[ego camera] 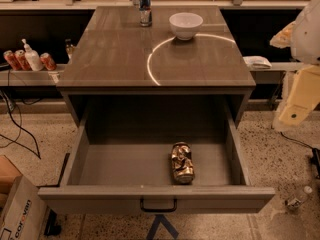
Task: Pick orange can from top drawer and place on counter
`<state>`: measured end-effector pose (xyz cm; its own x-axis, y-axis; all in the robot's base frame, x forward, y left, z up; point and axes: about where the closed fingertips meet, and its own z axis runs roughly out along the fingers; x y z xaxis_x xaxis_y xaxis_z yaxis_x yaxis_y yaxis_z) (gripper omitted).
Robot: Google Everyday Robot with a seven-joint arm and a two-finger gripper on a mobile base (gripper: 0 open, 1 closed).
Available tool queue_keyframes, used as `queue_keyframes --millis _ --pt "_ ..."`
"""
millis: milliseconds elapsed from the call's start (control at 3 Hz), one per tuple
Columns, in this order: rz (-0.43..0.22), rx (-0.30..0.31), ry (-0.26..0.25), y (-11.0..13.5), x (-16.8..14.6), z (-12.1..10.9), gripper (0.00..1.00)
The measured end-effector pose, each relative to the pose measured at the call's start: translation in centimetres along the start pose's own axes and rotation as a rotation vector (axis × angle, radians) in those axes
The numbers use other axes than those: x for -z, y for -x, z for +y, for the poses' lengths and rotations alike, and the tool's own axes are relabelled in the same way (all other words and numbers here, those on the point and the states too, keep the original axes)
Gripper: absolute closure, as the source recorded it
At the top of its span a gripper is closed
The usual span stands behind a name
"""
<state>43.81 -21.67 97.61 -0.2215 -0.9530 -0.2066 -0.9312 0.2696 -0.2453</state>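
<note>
The orange can (182,162) is dented and shiny. It lies on its side on the floor of the open top drawer (120,161), right of the middle and close to the front panel with its dark pull handle (158,205). The counter (125,49) is the glossy grey-brown top above the drawer. My gripper (296,104) is at the right edge of the view, beyond the counter's right side and well apart from the can. It holds nothing that I can see.
A blue-and-silver can (145,6) and a white bowl (186,25) stand at the back of the counter. Red cans and a white pump bottle (31,58) sit on a shelf at left. A cardboard box (17,214) and cables lie on the floor at left.
</note>
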Motion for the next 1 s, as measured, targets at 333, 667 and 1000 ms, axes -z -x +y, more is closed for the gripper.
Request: queue_keyframes --millis 333,667,1000 --pt "0.0 -0.006 0.001 0.1 -0.2 0.0 0.0" --pt "0.003 -0.043 0.009 0.4 -1.3 -0.2 0.0" --pt "0.001 -0.078 0.034 0.8 -3.6 0.0 0.0"
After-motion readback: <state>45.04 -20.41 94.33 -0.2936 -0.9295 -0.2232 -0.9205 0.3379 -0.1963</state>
